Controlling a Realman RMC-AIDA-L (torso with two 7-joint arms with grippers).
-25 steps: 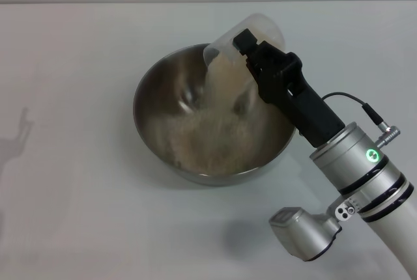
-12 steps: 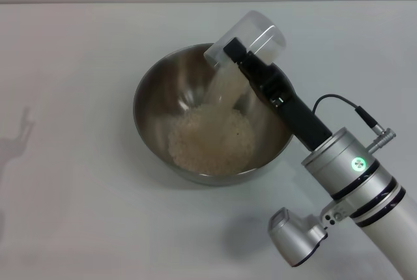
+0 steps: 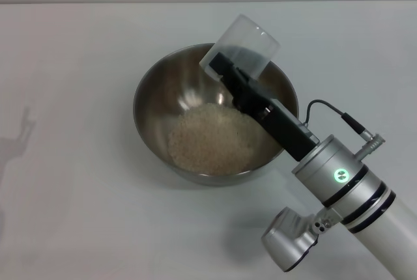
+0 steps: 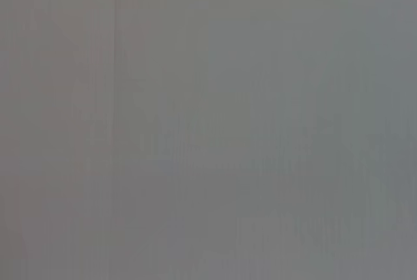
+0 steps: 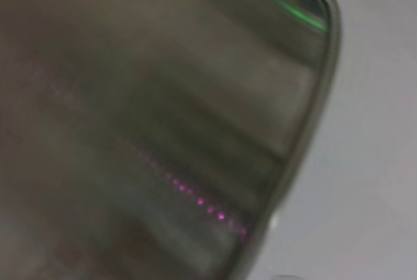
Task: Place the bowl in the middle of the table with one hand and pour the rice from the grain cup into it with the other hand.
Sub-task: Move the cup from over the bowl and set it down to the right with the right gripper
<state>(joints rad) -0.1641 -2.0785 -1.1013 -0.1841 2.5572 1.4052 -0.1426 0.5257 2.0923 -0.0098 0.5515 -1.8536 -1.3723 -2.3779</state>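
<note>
a: head view, entry one. where is the bowl (image 3: 212, 114)?

b: on the white table (image 3: 78, 182), near the middle of what the view shows, resting upright. steel, shiny inside, much wider than the cup.

a: and the rice (image 3: 212, 140)?

b: a pale heap in the bottom of the bowl, a little toward the near side. no grains visible on the table around it.

a: right gripper (image 3: 225, 68)?

b: it reaches in from the lower right, the arm crossing above the bowl's near-right rim. its dark fingers are clamped on the grain cup (image 3: 241, 45), one finger lying across the cup wall that faces the camera.

a: cup relative to the gripper and bowl?

b: the cup sits at the very tip of the gripper, on the far side of it, above the bowl's far rim. it is tipped over, mouth down and to the left toward the bowl's inside, base up and to the right. through the clear wall no rice can be made out, and no stream falls from the mouth.

a: cup touching the bowl?

b: cannot tell; the mouth edge overlaps the far rim in this view, but height is not readable.

a: right wrist view?

b: the bowl's (image 5: 195, 117) brushed steel wall fills most of it, with the thin rim curving along one side and the white table (image 5: 378, 163) beyond. no fingers of that arm show there.

a: left gripper?

b: not visible in the head view. the left wrist view is a flat grey field, nothing to identify.
</note>
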